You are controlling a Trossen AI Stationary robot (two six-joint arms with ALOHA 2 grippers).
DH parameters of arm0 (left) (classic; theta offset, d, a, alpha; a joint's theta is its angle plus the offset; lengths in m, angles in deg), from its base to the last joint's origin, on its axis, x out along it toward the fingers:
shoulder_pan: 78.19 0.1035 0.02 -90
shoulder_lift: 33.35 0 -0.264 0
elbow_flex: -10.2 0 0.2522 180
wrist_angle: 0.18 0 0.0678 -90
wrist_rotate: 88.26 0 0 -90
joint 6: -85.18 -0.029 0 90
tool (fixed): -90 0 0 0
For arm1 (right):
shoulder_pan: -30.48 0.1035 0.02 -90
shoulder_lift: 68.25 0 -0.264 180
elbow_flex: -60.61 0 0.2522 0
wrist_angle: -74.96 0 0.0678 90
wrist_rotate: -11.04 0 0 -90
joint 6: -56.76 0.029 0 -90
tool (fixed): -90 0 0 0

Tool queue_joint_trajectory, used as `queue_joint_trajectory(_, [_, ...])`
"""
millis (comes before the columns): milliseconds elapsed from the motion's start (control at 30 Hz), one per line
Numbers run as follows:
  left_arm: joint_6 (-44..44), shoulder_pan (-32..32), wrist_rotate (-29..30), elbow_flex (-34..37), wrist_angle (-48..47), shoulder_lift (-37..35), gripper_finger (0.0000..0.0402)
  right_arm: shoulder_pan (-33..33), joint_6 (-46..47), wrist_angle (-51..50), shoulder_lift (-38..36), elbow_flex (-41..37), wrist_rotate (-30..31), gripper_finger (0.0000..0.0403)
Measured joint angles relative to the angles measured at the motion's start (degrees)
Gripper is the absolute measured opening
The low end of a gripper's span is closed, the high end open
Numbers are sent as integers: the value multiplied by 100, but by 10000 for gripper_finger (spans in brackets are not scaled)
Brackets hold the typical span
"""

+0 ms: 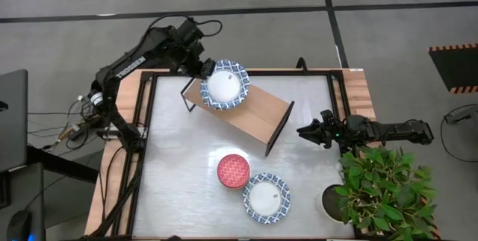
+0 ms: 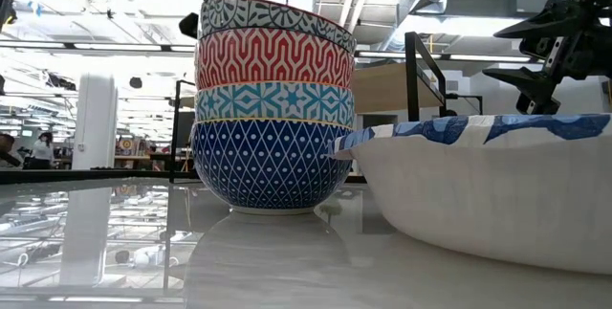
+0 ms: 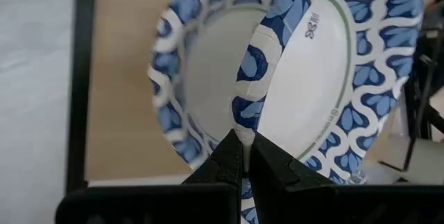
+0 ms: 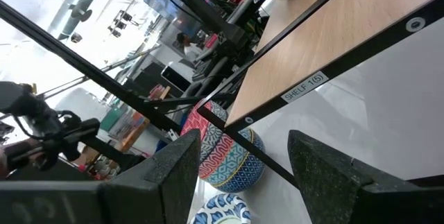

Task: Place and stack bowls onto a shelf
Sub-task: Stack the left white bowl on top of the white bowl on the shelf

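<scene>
Two wide white bowls with blue patterned rims are at the far left end of the light-wood shelf (image 1: 258,114). One bowl (image 3: 198,78) lies on the board (image 3: 118,78). The other (image 3: 333,64) sits tilted over it, and my left gripper (image 3: 246,151) is shut on it. In the high view the pair looks like one bowl (image 1: 224,86) beside the left gripper (image 1: 205,69). A stack of small patterned bowls, the top one red inside, and another white bowl (image 1: 267,198) stand on the table near its front. My right gripper (image 1: 302,130) hovers open off the shelf's right end. My left gripper pinches the upper bowl's blue patterned rim (image 3: 244,123) between its two fingertips, one on each face of the wall. It comes slanting down from the table's far left side. The bowl is tilted and overlaps the lower bowl; whether the two touch, I cannot tell.
A potted green plant (image 1: 381,185) stands at the table's near right corner, close in front of my right arm. The shelf's black legs (image 1: 280,129) stand on the table. In the low view the stack of banded small bowls (image 2: 273,108) and the white bowl (image 2: 488,189) fill the foreground.
</scene>
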Motion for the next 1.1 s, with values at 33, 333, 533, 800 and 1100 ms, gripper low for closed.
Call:
queue_joint_trajectory(33, [-28,55,25,0,2,6,0,0,0,0,0,0,0,244])
queue_joint_trajectory(333, [-223,203,-40,9,-89,30,0,0,-4,0,-2,0,-2,244])
queue_joint_trajectory(533, [-252,207,88,66,-157,30,0,0,-15,0,0,0,0,244])
queue_joint_trajectory(800, [-305,184,130,66,-101,28,0,0,-15,0,0,0,0,244])
queue_joint_trajectory(1100, [-358,142,138,66,-101,28,0,0,-15,0,0,0,2,244])
